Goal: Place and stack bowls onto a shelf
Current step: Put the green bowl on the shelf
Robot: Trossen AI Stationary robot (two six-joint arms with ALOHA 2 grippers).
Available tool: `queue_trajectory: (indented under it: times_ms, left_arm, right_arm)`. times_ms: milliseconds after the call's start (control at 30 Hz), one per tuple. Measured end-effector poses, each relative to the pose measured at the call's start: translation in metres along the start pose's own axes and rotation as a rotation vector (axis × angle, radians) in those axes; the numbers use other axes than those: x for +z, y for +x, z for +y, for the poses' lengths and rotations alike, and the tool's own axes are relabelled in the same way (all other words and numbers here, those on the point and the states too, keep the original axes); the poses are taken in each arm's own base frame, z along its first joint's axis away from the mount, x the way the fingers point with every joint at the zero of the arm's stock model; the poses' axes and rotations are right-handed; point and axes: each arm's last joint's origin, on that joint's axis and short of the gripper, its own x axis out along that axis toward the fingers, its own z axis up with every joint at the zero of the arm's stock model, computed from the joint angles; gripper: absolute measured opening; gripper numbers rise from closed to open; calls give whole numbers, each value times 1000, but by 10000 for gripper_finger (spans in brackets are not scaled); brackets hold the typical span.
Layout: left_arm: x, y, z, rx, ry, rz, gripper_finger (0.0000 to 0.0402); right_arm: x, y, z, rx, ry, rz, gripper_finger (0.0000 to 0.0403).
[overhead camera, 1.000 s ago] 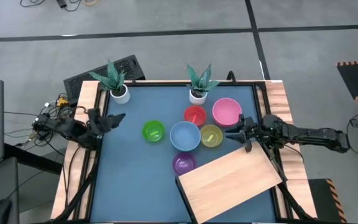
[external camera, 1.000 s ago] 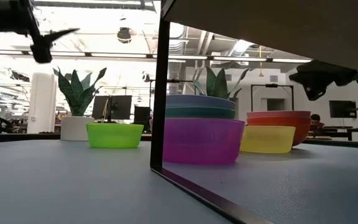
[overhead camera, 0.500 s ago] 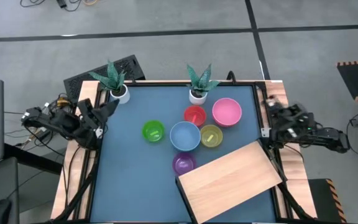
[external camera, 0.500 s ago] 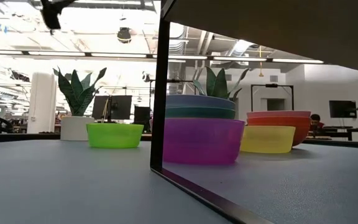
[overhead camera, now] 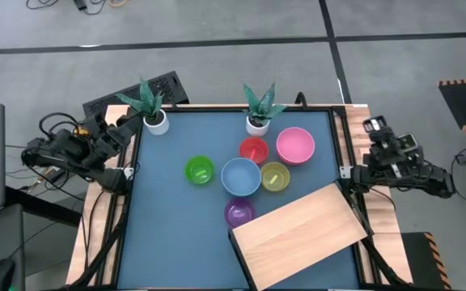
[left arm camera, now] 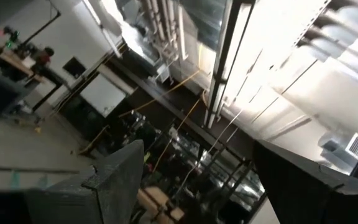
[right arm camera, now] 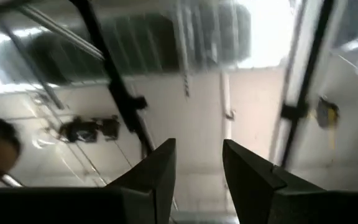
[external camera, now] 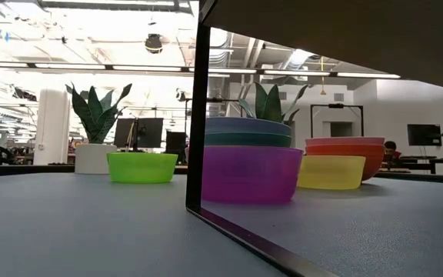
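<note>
Six bowls sit on the blue table in the high view: lime green (overhead camera: 200, 170), light blue (overhead camera: 240, 176), purple (overhead camera: 239, 212), red (overhead camera: 253, 150), pink (overhead camera: 295, 145) and yellow-green (overhead camera: 274, 177). In the low view the light blue bowl rests nested in a dark green bowl (external camera: 248, 140). The shelf (overhead camera: 302, 234), a pale wood board, stands at the near right on a dark leg (external camera: 194, 115). My left gripper (overhead camera: 126, 129) (left arm camera: 197, 149) is open beside the table's left rail, pointing up. My right gripper (overhead camera: 374, 128) (right arm camera: 199, 144) is open over the right rail, also tipped up.
Two white pots with spiky plants stand at the far edge (overhead camera: 155, 121) (overhead camera: 257, 123). Wooden rails (overhead camera: 113, 153) run along both sides of the table. Bare blue table (overhead camera: 168, 234) lies near and left of the bowls.
Both arms have drawn back from over the table. The left gripper went up and toward the left edge, the right gripper toward the right edge, and both tipped to point upward. Both have left the low view. The bowls and shelf have stayed put.
</note>
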Motion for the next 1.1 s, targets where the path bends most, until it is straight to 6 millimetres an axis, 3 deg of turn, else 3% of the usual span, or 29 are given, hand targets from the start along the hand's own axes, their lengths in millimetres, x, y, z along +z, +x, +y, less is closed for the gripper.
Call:
queue_trajectory:
  times_ms: [200, 300, 567, 767, 900, 1033, 1100]
  left_arm:
    - [0, 5, -1, 47, -9, 61, 286]
    - [1, 8, -1, 98, -15, 39, 286]
    - [6, 17, -4, 133, 14, -2, 286]
    - [4, 21, -2, 154, 44, -10, 286]
    - [0, 24, -1, 153, 24, -4, 286]
    - [-6, 29, -2, 129, 13, 43, 286]
    - [-8, 34, -3, 159, 49, 101, 286]
  right_arm:
    - [-18, 25, -27, -748, -74, 455, 159]
    - [-17, 39, -33, -953, -140, 629, 159]
    - [-13, 91, -36, -907, -141, 693, 159]
    - [-16, 104, -36, -847, -59, 708, 159]
    - [-17, 110, -36, -773, -108, 761, 159]
    - [-14, 129, -37, -792, -112, 807, 159]
    - [-16, 140, -40, -806, -150, 920, 159]
